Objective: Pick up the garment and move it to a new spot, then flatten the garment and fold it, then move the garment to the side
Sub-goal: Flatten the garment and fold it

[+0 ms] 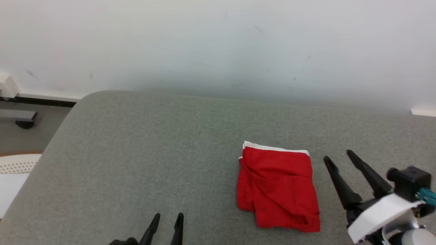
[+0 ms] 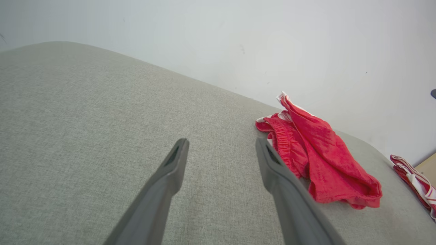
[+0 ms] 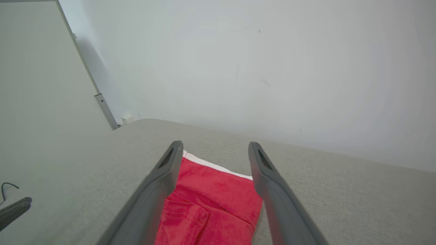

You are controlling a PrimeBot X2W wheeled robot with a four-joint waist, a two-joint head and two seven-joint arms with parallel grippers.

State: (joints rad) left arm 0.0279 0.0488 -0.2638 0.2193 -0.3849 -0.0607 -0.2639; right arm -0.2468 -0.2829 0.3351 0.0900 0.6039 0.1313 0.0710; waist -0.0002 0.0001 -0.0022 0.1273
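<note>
Lying folded into a rough rectangle, the red garment [image 1: 279,190] rests on the grey padded surface [image 1: 136,153], right of centre and toward the near edge. White waistband along its far side; creases down its left side. Right gripper [image 1: 339,155] just beside it on the right, not touching, fingers spread wide with nothing between them. Left gripper [image 1: 168,215] at the near edge, well left of the garment, fingers likewise parted and empty. Pale wall [image 1: 218,41] behind the far edge. Left wrist view: a second cloth, red-and-white striped [image 2: 414,180], lies beyond the surface's edge, right of the garment.
</note>
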